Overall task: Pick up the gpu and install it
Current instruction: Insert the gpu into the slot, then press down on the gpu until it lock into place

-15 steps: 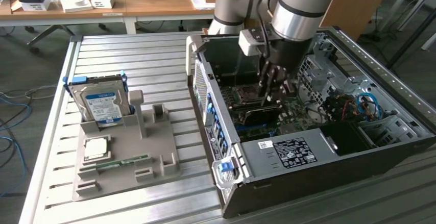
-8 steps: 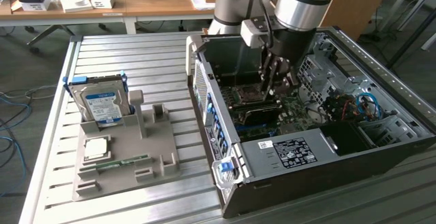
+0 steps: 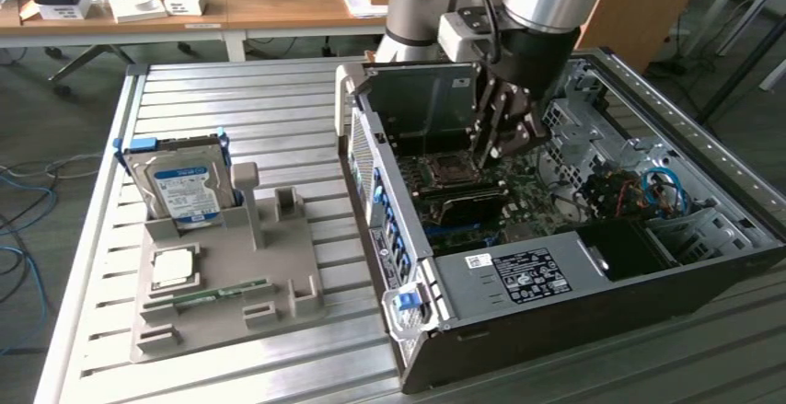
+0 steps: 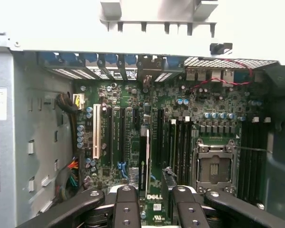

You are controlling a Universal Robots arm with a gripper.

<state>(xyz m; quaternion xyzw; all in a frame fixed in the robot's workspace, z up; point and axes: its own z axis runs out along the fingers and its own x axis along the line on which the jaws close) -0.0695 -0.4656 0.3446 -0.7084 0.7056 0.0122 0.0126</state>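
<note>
Gripper (image 3: pixel 507 149) (image 4: pixel 153 191) is inside the open black tower PC case (image 3: pixel 590 317), over the green motherboard (image 4: pixel 133 102). Thin near-black gpu card (image 4: pixel 145 156) stands edge-on among the slots, in line with the finger gap. Fingers part-spread; can't tell if they clamp it.

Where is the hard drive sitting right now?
In the exterior view, the hard drive stands upright in the grey holder, on the exterior view's left of the open case.

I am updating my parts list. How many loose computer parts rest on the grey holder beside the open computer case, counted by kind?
Hard drive: 1
Processor chip: 1
Memory stick: 1
Total: 3
</note>
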